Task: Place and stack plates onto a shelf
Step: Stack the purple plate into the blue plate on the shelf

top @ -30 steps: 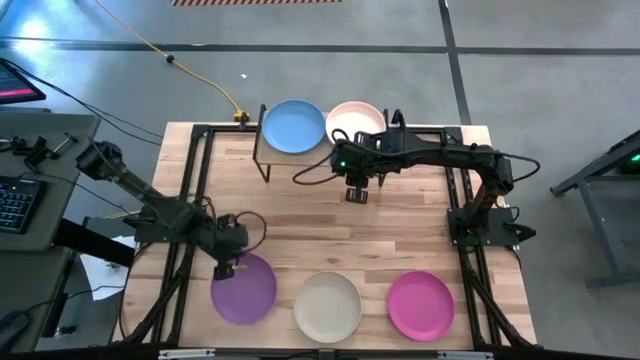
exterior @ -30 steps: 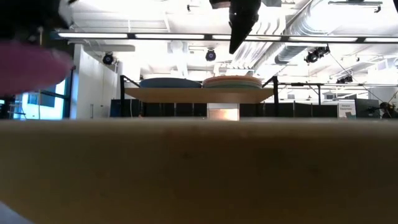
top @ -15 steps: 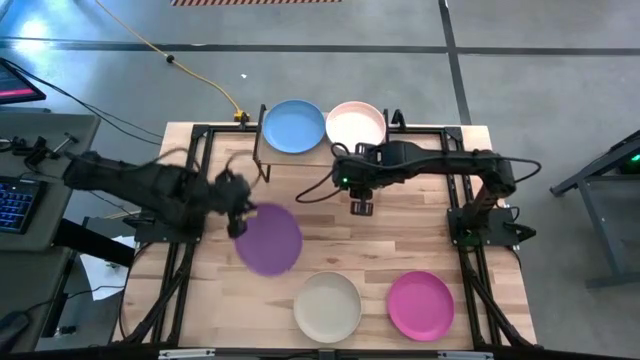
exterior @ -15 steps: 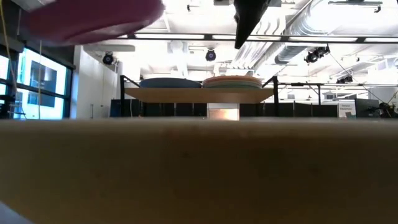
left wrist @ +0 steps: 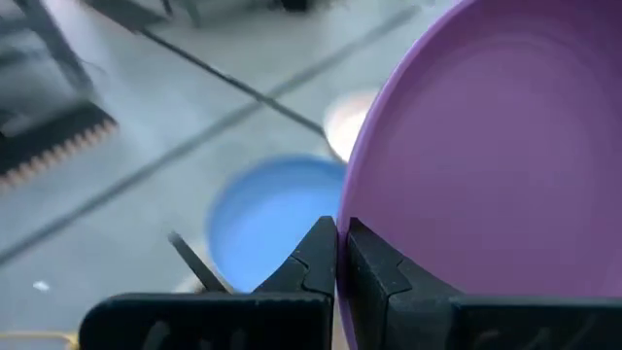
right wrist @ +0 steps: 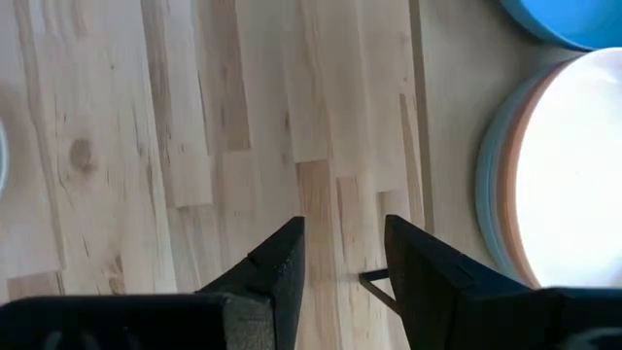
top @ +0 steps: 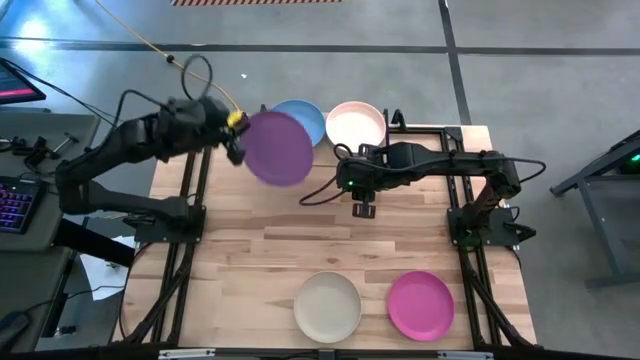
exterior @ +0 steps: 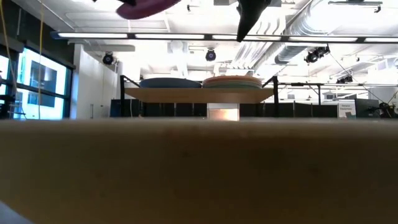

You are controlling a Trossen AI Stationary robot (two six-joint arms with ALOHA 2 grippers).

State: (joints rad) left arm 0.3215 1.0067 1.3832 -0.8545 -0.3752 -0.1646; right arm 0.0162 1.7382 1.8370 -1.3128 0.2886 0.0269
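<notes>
Above the shelf [top: 262, 148], left gripper [top: 233, 128] fingers [left wrist: 316, 262] pinch the purple plate [top: 277, 147] by its rim; it looks light, stiff, slippery. Right gripper [top: 361, 208] hangs spread.

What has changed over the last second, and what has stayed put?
The left gripper, shut on the purple plate, lifted it from the table's near-left edge and carried it up to the shelf, partly over the blue plate. The right gripper, open and empty, drew back slightly from the shelf. The cream plate, magenta plate and pink-topped stack stayed.
</notes>
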